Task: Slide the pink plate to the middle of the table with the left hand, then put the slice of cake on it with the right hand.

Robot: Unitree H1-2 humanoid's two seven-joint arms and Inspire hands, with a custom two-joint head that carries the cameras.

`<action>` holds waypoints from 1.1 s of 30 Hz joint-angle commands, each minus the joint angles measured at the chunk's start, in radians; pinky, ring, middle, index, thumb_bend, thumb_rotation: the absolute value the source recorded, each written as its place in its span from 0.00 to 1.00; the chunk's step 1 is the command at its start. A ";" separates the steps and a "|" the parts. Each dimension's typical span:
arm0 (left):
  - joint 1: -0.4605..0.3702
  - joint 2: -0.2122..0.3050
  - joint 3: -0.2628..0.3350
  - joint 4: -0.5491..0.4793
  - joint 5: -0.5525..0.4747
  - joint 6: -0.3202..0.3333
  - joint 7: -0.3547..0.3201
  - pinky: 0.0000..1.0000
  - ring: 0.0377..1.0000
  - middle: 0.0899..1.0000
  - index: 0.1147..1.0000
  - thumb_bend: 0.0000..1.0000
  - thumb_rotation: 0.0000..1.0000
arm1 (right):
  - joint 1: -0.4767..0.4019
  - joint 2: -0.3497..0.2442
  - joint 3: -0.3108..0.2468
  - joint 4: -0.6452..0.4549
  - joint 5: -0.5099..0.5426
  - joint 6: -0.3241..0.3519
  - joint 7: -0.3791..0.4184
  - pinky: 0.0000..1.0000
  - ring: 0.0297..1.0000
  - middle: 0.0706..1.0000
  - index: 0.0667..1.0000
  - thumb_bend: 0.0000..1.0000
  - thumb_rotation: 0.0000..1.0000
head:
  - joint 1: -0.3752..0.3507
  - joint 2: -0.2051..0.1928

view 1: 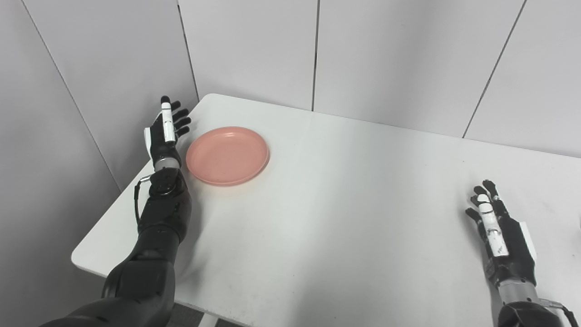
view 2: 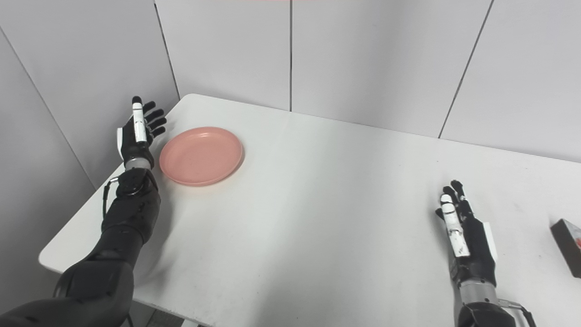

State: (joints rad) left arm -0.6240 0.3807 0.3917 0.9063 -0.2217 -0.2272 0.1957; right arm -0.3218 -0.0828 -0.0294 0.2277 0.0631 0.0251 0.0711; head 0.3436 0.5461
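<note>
The pink plate [view 1: 227,155] lies empty on the white table [view 1: 345,204], near its far left corner. My left hand [view 1: 165,131] is open, fingers straight, held edge-on just left of the plate's rim, apart from it. My right hand [view 2: 464,234] is open and empty, resting low over the table at the near right. The slice of cake [view 2: 568,245], dark with a red spot, lies at the far right edge of the right eye view, to the right of my right hand; it is cut off by the frame and does not show in the left eye view.
Grey wall panels [view 1: 254,50] stand close behind the table and along its left side, right beside my left hand. The table's left edge [view 1: 106,213] runs under my left hand.
</note>
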 commanded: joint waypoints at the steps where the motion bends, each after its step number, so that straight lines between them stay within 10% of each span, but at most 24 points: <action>1: -0.049 0.032 -0.003 -0.009 -0.018 -0.007 -0.033 0.72 0.71 0.68 0.68 0.75 1.00 | -0.027 0.000 -0.009 -0.026 0.004 -0.019 -0.006 1.00 0.93 0.93 0.95 0.45 0.80 | 0.001 0.001; 20: -0.043 0.021 -0.039 0.026 -0.060 0.033 -0.156 0.75 0.73 0.71 0.70 0.74 1.00 | -0.023 -0.002 -0.002 -0.041 -0.005 -0.009 -0.006 0.99 0.93 0.93 0.95 0.42 0.81 | -0.004 0.005; 33: -0.031 -0.077 -0.058 -0.114 -0.111 0.134 -0.208 0.75 0.74 0.72 0.71 0.71 1.00 | -0.020 0.006 -0.001 -0.052 -0.006 -0.006 -0.015 0.97 0.92 0.91 0.94 0.44 0.81 | -0.011 0.013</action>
State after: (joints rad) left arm -0.6242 0.3006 0.3421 0.8206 -0.3297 -0.1034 -0.0010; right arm -0.3182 -0.0790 -0.0284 0.2126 0.0570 0.0268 0.0574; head 0.3329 0.5584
